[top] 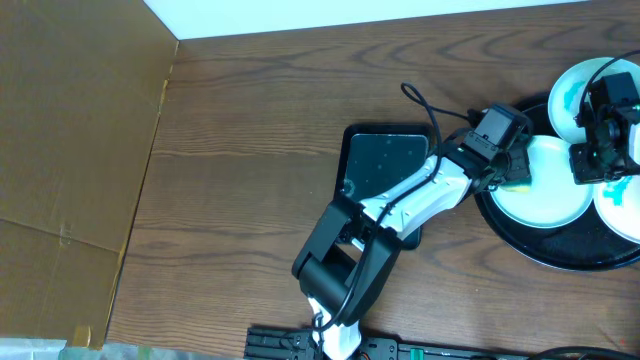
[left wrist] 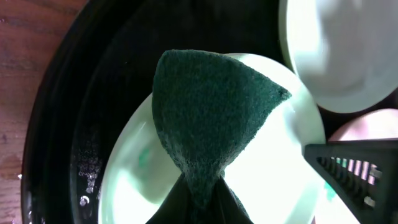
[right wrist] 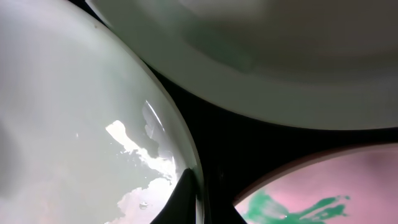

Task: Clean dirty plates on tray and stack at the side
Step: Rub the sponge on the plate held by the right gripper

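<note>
Three dirty plates (top: 548,190) on tray (top: 545,252), left fingers (left wrist: 237,209) pinching sponge (left wrist: 211,112)

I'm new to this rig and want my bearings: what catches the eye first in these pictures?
A dark green sponge pinched in the left gripper fills the left wrist view, poised over a white plate on the round black tray at the right edge of the table. In the right wrist view, a teal smear marks another plate at lower right.
</note>
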